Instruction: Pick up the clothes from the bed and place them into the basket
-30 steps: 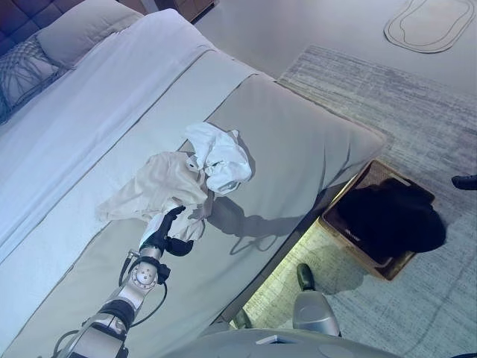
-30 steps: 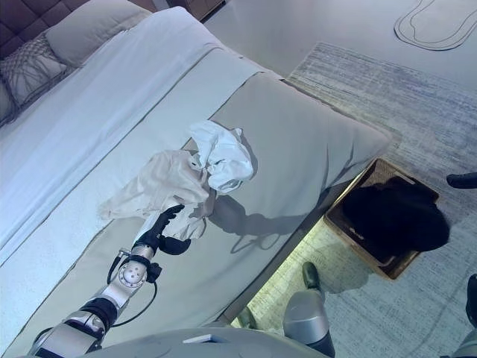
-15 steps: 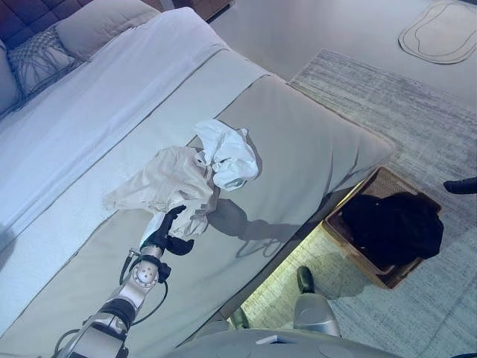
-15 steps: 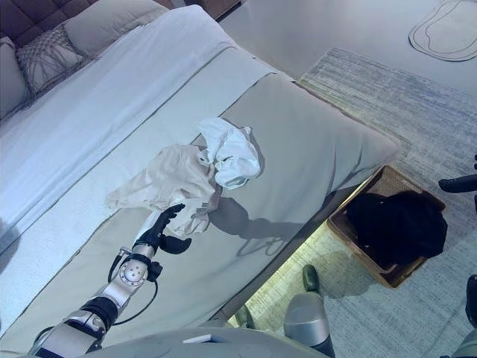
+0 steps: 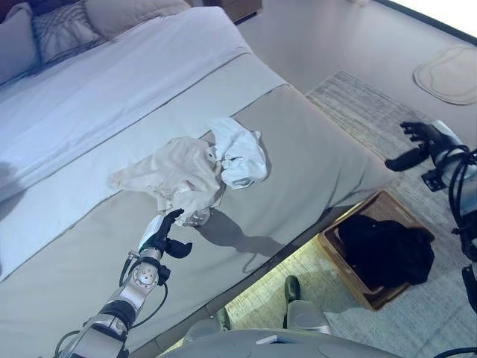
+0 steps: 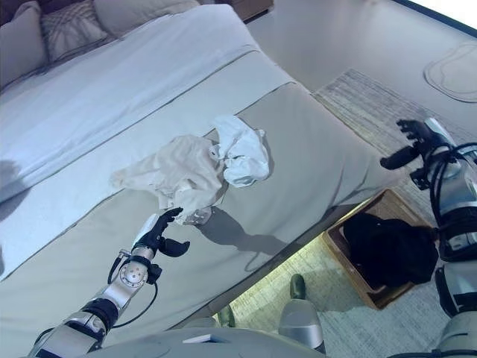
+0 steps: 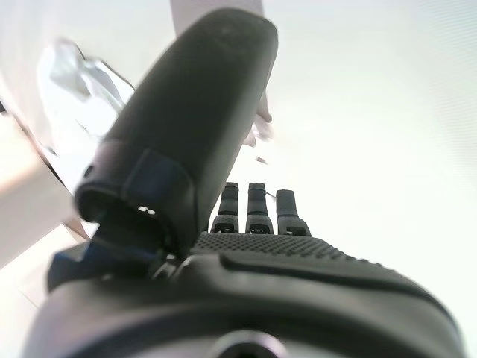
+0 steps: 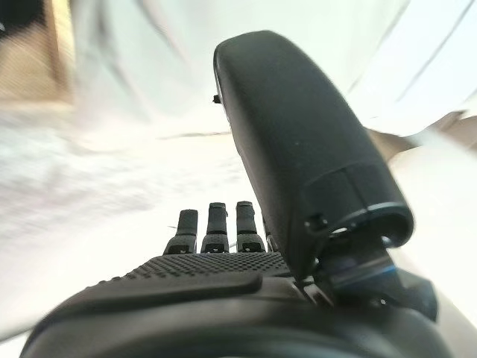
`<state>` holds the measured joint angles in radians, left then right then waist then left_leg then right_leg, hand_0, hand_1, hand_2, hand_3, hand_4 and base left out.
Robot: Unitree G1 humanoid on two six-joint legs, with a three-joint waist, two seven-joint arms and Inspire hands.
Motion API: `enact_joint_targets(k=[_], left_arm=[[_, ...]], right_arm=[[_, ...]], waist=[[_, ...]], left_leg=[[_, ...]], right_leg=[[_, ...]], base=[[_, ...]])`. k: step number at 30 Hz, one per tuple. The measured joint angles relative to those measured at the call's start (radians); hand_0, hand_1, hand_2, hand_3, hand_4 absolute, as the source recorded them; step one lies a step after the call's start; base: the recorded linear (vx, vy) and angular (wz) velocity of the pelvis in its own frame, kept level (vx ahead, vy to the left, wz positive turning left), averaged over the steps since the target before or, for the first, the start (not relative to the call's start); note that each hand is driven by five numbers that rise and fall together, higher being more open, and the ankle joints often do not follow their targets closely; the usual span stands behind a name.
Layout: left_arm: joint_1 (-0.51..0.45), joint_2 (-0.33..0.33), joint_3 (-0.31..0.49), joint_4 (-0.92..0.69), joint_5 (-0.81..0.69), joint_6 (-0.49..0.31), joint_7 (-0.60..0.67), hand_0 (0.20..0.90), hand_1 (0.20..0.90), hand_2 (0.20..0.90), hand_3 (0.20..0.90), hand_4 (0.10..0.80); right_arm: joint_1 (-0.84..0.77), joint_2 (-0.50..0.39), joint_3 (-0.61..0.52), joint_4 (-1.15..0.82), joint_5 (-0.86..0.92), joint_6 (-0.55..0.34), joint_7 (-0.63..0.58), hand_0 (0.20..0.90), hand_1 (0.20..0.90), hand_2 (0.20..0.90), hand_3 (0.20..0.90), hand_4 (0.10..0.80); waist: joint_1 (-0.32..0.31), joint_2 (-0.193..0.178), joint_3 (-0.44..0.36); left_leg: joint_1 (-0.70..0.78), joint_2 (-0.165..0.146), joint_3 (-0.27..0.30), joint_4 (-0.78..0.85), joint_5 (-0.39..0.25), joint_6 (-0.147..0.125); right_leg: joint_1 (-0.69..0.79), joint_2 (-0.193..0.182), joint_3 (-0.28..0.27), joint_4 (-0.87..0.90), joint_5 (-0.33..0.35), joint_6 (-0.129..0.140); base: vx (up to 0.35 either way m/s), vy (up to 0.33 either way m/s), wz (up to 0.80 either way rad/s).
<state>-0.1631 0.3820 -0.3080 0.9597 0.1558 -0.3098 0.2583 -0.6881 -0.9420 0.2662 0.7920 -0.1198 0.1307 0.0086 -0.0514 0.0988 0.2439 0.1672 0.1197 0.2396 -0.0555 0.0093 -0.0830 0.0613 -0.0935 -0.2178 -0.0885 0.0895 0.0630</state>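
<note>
A cream garment [image 5: 175, 173] and a white garment [image 5: 242, 153] lie crumpled together on the grey bed cover [image 5: 313, 153] near the bed's foot. My left hand [image 5: 159, 237] is open just short of the cream garment's near edge; it also shows in the left wrist view [image 7: 223, 246], with cloth [image 7: 71, 78] past its thumb. My right hand [image 5: 416, 143] is open in the air above the rug, off the bed's corner; it also shows in the right wrist view [image 8: 246, 246]. A wicker basket [image 5: 345, 271] on the floor beside the bed holds dark clothes [image 5: 387, 246].
Pillows [image 5: 52, 26] lie at the head of the bed on the white sheet [image 5: 112, 89]. A grey rug [image 5: 358, 112] lies under the basket and a small mat [image 5: 447, 71] lies further off on the floor.
The camera has shifted, so the whole scene sits differently. My right hand has risen into view at the right, open above the rug. My left hand stays by the cream garment.
</note>
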Motion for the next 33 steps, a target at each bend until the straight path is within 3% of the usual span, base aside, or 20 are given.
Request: enact_joint_targets(k=[5,13,16,20,24,30,33], left_arm=[[0.051,0.000,0.001,0.008,0.001,0.000,0.019,0.900,0.900,0.900,0.900,0.800],[0.072,0.000,-0.001,-0.010,-0.014,-0.047,0.028,0.900,0.900,0.900,0.900,0.800],[0.044,0.009,-0.003,-0.059,-0.041,-0.067,0.030,0.900,0.900,0.900,0.900,0.800],[-0.014,0.027,-0.003,-0.115,-0.050,-0.085,0.039,0.900,0.900,0.900,0.900,0.800],[-0.037,0.051,-0.002,-0.169,-0.085,-0.086,0.068,0.900,0.900,0.900,0.900,0.800],[-0.012,0.082,0.000,-0.227,-0.119,-0.085,0.074,0.900,0.900,0.900,0.900,0.800],[-0.002,0.095,-0.001,-0.295,-0.119,-0.086,0.075,0.900,0.900,0.900,0.900,0.800]], right_arm=[[-0.059,0.016,0.026,-0.009,-0.029,0.009,-0.117,0.900,0.900,0.900,0.900,0.800],[-0.179,0.025,0.119,-0.006,-0.068,0.041,-0.153,0.900,0.900,0.900,0.900,0.800],[-0.291,0.024,0.151,-0.005,-0.068,0.061,-0.165,0.900,0.900,0.900,0.900,0.800],[-0.384,0.022,0.185,-0.005,-0.068,0.091,-0.180,0.900,0.900,0.900,0.900,0.800],[-0.416,0.023,0.219,-0.011,-0.067,0.107,-0.180,0.900,0.900,0.900,0.900,0.800],[-0.416,0.035,0.241,-0.010,-0.057,0.125,-0.178,0.900,0.900,0.900,0.900,0.800],[-0.416,0.037,0.241,-0.008,-0.035,0.126,-0.179,0.900,0.900,0.900,0.900,0.800]], waist=[[0.055,-0.003,-0.001],[0.104,0.002,0.005],[0.109,0.014,0.070],[0.122,0.016,0.176],[0.154,0.014,0.275],[0.171,0.017,0.301],[0.189,0.018,0.306]], left_leg=[[-0.029,-0.005,-0.039,0.021,0.000,0.000],[-0.165,-0.035,-0.084,0.079,0.006,0.008],[-0.282,-0.053,-0.102,0.160,0.006,0.009],[-0.371,-0.076,-0.118,0.234,-0.004,0.024],[-0.474,-0.085,-0.134,0.404,-0.069,0.045],[-0.642,-0.082,-0.166,0.704,-0.193,0.049],[-0.701,-0.067,-0.171,0.811,-0.240,0.053]], right_leg=[[0.004,-0.008,-0.040,0.000,0.000,0.000],[-0.112,-0.044,-0.072,0.061,-0.005,0.005],[-0.241,-0.086,-0.074,0.197,-0.046,0.006],[-0.385,-0.146,-0.068,0.417,-0.127,-0.020],[-0.500,-0.194,-0.049,0.618,-0.201,-0.056],[-0.634,-0.243,-0.031,0.870,-0.313,-0.092],[-0.685,-0.244,-0.012,0.954,-0.350,-0.102]], base=[[0.046,0.047,0.24],[-0.111,0.085,0.15],[-0.151,0.007,0.17],[-0.055,-0.005,0.21],[0.005,-0.048,0.15],[-0.021,-0.029,0.12],[0.006,-0.040,-0.02]])
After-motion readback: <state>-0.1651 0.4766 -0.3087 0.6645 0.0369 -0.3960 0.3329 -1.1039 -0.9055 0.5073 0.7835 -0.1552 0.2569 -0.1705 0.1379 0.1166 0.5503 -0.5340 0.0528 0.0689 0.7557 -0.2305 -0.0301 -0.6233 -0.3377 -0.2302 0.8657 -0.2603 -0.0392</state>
